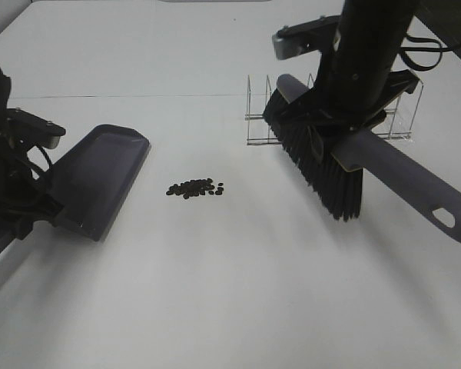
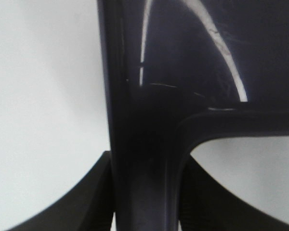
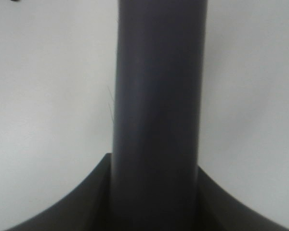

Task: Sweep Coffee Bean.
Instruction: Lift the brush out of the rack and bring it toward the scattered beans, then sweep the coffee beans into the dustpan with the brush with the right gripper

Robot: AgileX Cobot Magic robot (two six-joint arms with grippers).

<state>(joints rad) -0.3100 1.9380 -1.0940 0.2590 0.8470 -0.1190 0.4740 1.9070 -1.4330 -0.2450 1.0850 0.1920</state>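
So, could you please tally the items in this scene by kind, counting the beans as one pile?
dustpan: 1
brush: 1
wire rack: 1
coffee bean pile: 1 (the beans are too small and too close together to count one by one)
Total: 4

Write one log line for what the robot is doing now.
left fingers: shut on dustpan | right fingers: shut on brush | coffee bean pile: on table between them, not yet swept

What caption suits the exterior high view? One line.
Dustpan in left gripper, brush in right gripper, coffee beans piled between them.
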